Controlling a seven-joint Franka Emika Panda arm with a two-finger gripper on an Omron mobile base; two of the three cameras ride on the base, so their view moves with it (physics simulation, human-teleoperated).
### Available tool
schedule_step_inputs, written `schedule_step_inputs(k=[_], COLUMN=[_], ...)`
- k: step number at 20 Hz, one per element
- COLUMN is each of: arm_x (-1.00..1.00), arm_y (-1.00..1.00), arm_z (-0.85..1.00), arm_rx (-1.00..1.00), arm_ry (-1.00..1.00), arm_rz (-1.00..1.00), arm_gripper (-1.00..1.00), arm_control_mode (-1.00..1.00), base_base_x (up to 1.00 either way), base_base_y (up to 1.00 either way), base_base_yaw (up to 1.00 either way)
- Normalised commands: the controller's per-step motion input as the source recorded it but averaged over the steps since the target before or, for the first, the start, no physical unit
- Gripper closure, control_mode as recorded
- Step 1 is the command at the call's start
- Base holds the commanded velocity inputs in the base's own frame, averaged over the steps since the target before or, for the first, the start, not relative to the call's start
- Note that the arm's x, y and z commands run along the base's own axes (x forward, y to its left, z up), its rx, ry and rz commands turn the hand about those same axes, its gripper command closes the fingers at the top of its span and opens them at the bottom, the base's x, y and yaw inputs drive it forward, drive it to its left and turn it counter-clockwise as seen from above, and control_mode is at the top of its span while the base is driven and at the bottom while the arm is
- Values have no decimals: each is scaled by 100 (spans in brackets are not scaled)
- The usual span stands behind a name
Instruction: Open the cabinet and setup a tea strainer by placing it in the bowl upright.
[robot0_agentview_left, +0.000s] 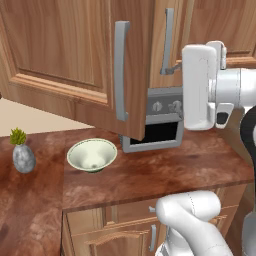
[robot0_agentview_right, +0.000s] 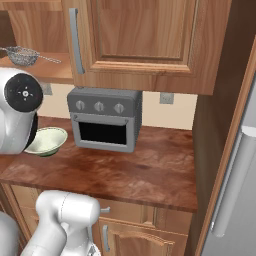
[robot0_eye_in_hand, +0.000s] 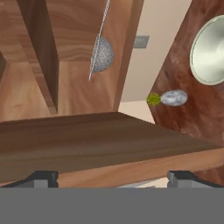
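The cabinet's left door (robot0_agentview_left: 60, 50) stands swung open toward me, its grey bar handle (robot0_agentview_left: 121, 70) facing out. On the wooden shelf (robot0_agentview_right: 50, 71) inside lies the tea strainer (robot0_agentview_right: 22, 55), a grey mesh cup with a thin wire handle pointing right. The hand view, rolled sideways, shows the tea strainer (robot0_eye_in_hand: 103, 54) farther in and the brown edge of the door (robot0_eye_in_hand: 109, 144) crossing just ahead of my gripper (robot0_eye_in_hand: 112, 179). Its fingertips (robot0_eye_in_hand: 41, 179) stand wide apart and hold nothing. The pale bowl (robot0_agentview_left: 92, 154) sits upright on the counter below, also seen as the bowl (robot0_eye_in_hand: 210, 50).
A grey toaster oven (robot0_agentview_right: 105, 120) stands on the counter (robot0_agentview_right: 150, 170) under the closed right door (robot0_agentview_right: 145, 35). A stone vase with a green plant (robot0_agentview_left: 22, 155) sits left of the bowl. A steel fridge (robot0_agentview_right: 235, 175) bounds the right side. Low cabinets (robot0_agentview_left: 115, 235) run below.
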Motion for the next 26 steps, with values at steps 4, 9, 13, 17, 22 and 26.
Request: schedule_step_inputs(k=[4, 9, 13, 17, 22, 26], arm_x=[0, 0, 5, 20, 24, 8], arm_y=[10, 0, 5, 19, 5, 21], arm_z=[0, 0, 0, 0, 0, 0], arm_rx=[-4, -2, -1, 0, 0, 0], arm_ry=[0, 0, 1, 9, 14, 6], arm_rz=[1, 0, 2, 12, 17, 14], arm_gripper=[-100, -100, -100, -100, -100, -100], arm_control_mode=[-100, -100, -100, -100, -100, -100], base_base_x=[0, 0, 0, 0, 0, 0], base_base_y=[0, 0, 0, 0, 0, 0], base_base_yaw=[0, 0, 0, 0, 0, 0])
